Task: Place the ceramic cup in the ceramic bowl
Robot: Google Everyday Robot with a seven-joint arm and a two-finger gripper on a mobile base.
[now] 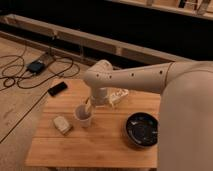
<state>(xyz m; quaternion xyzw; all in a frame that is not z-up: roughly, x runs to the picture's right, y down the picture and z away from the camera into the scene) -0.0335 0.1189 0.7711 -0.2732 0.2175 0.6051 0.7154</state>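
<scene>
The ceramic cup (83,116), a small pale tumbler, stands upright on the wooden table (100,145), left of centre. The ceramic bowl (142,130), wide and dark, sits on the table at the right, apart from the cup. My white arm (130,77) reaches in from the right and bends down just behind the cup. My gripper (90,104) is right above the cup's far rim, its two open fingers in view below the wrist.
A flat whitish block (62,124) lies left of the cup. A pale crumpled object (120,95) lies behind the arm. A black phone (57,89) sits at the table's far left corner. Cables and a device (36,66) lie on the floor at left.
</scene>
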